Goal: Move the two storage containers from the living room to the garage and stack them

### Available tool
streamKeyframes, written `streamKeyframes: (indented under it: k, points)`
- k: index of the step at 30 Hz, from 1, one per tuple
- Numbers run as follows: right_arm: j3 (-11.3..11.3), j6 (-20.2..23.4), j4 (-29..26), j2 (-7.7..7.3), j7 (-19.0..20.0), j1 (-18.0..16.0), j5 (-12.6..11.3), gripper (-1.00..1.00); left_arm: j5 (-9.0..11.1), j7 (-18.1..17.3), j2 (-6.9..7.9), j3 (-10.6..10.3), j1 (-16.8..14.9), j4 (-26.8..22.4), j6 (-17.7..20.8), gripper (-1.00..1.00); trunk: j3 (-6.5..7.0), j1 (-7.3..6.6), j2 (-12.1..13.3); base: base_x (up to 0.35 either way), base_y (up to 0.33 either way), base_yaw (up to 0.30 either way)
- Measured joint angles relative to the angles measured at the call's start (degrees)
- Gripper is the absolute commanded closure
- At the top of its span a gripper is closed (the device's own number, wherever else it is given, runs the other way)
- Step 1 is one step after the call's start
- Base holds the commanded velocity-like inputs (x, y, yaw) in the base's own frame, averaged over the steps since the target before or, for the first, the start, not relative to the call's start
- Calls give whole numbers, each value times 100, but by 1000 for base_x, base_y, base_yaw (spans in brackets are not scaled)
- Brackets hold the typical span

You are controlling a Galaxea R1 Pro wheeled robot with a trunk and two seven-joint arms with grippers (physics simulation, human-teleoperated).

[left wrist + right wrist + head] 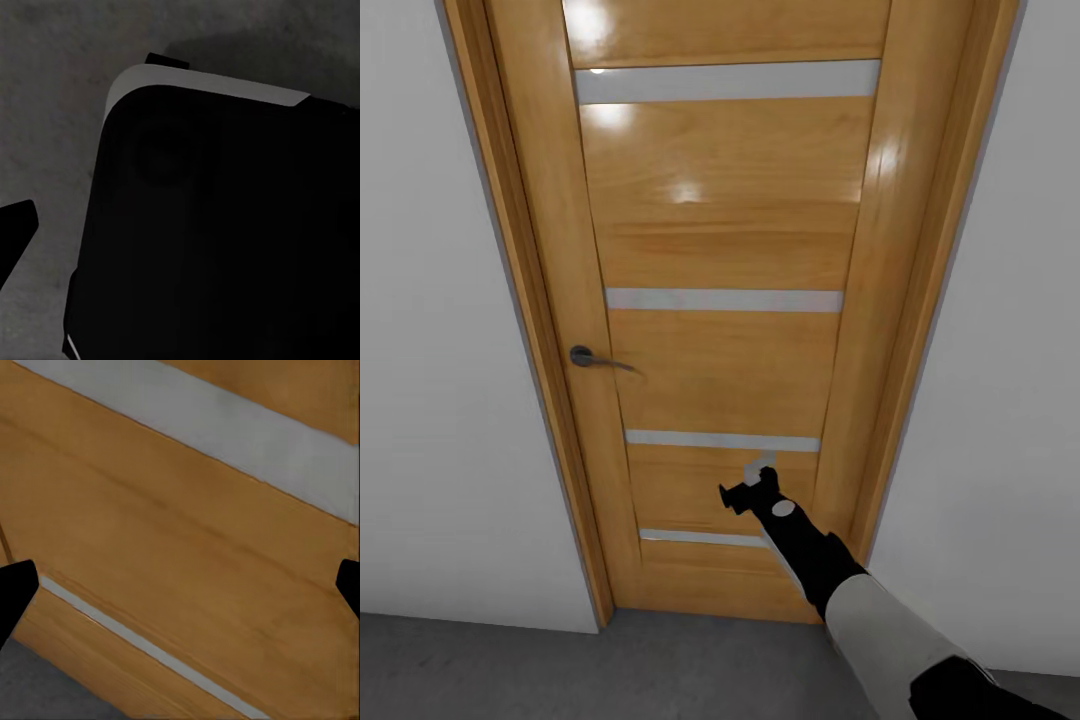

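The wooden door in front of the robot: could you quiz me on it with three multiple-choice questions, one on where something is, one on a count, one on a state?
1. On which side of the door is the handle in the head view?
A. left
B. right
C. centre

2. How many pale horizontal strips cross the door?
A. two
B. four
C. six

3. How is the right gripper?
A. shut on the handle
B. open near the lower door
C. holding a box

Answers: 1 A, the dark lever sits by the left edge. 2 B, four grey strips show. 3 B, its fingers stand apart in the right wrist view, facing bare wood.
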Motion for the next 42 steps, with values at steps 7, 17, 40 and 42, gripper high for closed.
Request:
streamKeyframes:
  k: [7,17,40,42]
  points:
    - [116,-2,33,0,139,-561,0,-100,-18,-31,-7,-42,0,-6,0,-100,-1,0,0,0,0,0]
    - [368,-133,23,0,141,-683,-6,-100,-9,-35,-1,-13,1,11,0,-100,-1,0,0,0,0,0]
    - [423,-174,36,0,58,-687,-18,-100,2,-41,0,1,1,-3,0,-100,-1,-1,0,9,0,0]
    - [422,-176,34,0,52,-687,-17,-100,10,-43,9,-3,0,5,6,-100,-1,-3,0,264,0,0]
